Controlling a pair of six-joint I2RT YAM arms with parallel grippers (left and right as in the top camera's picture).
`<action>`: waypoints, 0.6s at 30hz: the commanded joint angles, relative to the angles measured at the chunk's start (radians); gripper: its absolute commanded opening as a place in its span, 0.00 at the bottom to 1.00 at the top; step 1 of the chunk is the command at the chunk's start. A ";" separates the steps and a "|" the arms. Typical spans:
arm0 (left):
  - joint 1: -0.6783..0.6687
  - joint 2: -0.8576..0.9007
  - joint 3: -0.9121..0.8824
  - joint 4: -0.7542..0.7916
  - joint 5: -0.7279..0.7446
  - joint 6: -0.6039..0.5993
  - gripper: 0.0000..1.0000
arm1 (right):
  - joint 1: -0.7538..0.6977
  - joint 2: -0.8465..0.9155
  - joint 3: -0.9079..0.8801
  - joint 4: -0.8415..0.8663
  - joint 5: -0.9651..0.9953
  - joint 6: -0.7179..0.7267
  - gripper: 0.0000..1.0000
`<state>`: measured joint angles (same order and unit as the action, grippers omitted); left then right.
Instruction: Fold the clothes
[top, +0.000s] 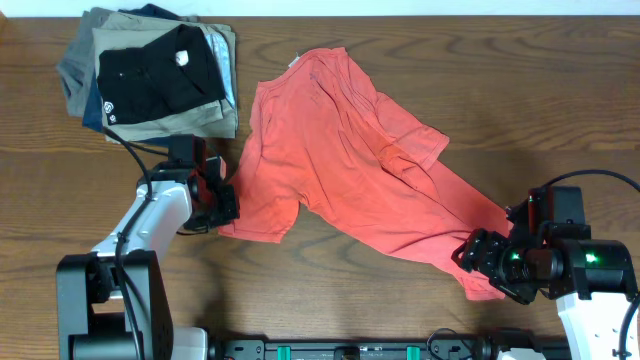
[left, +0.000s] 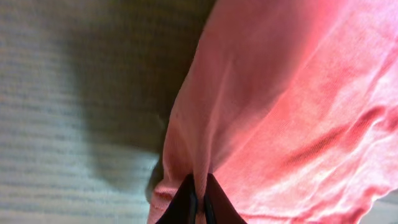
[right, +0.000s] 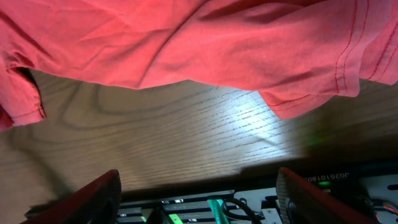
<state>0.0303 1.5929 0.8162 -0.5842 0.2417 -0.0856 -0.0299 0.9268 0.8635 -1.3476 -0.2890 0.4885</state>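
Coral-red cotton T-shirt (top: 340, 150) lay on brown wooden table (top: 450, 60) | left gripper (top: 226, 203) pinched its left edge | right gripper (top: 478, 262) gaped at right hem, gripping nothing | best: secure both corners, pull taut.

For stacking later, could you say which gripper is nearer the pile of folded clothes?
Left. The left gripper, gripping the T-shirt, sits just below the pile; the right gripper lies far lower-right.

Robotics laboratory bench. A dark wood-grain counter (top: 500, 70) carries a coral-red T-shirt (top: 330, 150). The left arm (top: 150, 215) stands left of the T-shirt and the right arm (top: 590, 270) right of it. A black mounting rail (top: 350, 350) with cables and green connectors runs on its near side. A stack of folded garments (top: 155, 75) lies beyond it, to the left.
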 joint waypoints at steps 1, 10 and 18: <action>0.003 -0.058 0.041 -0.041 0.011 -0.024 0.06 | -0.008 -0.004 -0.001 0.003 -0.007 -0.015 0.78; 0.003 -0.344 0.181 -0.250 0.008 -0.062 0.06 | -0.008 -0.004 -0.002 0.006 0.024 0.050 0.77; 0.004 -0.556 0.182 -0.341 -0.154 -0.154 0.06 | -0.008 -0.004 -0.040 0.040 0.072 0.117 0.77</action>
<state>0.0303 1.0672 0.9871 -0.9035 0.1791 -0.1871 -0.0299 0.9268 0.8486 -1.3235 -0.2420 0.5678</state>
